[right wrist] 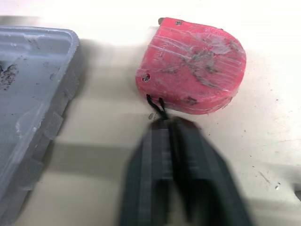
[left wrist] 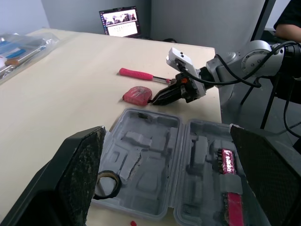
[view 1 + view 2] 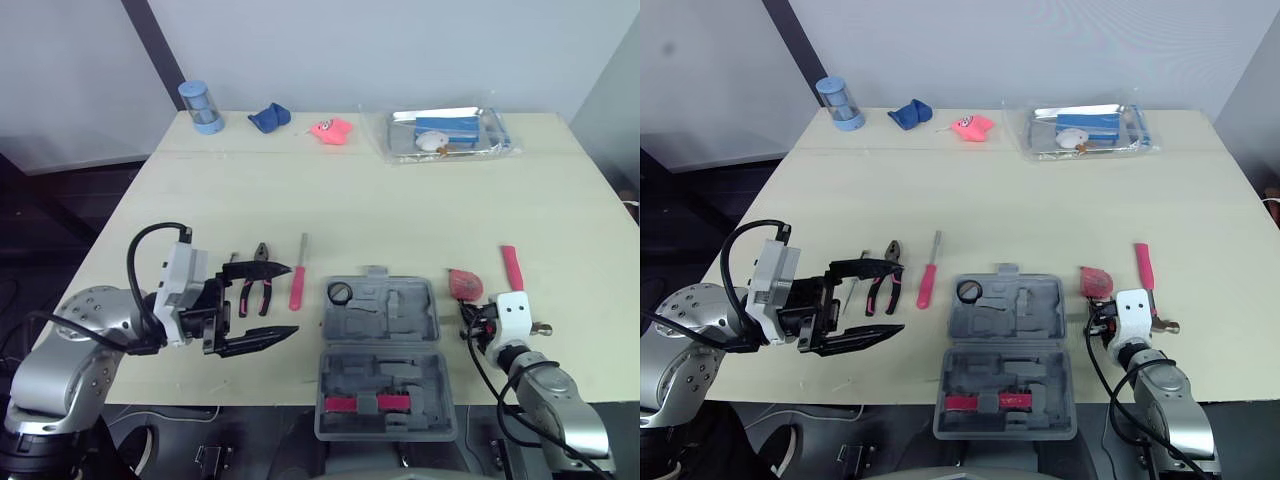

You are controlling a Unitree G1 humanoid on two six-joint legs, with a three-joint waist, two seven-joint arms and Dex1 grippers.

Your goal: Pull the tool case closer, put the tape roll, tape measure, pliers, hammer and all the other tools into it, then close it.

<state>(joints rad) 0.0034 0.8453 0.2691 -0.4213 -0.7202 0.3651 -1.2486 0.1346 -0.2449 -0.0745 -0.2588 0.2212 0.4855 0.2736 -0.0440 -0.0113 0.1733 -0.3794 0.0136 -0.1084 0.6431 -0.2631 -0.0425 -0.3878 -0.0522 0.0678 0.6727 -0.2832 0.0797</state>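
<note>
The grey tool case (image 3: 381,352) lies open at the table's front edge, with a black tape roll (image 3: 339,293) in its far tray and red pieces (image 2: 228,160) in the near half. To its left lie the pink-handled pliers (image 3: 262,285) and a red screwdriver (image 3: 298,281). My left gripper (image 3: 293,300) stands open over them, holding nothing. Right of the case sit the red tape measure (image 1: 193,70) and the red-handled hammer (image 3: 512,268). My right gripper (image 1: 170,123) is shut, its tips at the tape measure's black cord (image 1: 157,106); whether the cord is pinched I cannot tell.
Along the far edge stand a blue cylinder (image 3: 200,105), a blue cloth (image 3: 270,118), a pink object (image 3: 332,129) and a clear bag of items (image 3: 450,135). Beyond the table's right end sits a laptop (image 2: 120,21). Bare tabletop stretches between the tools and the far edge.
</note>
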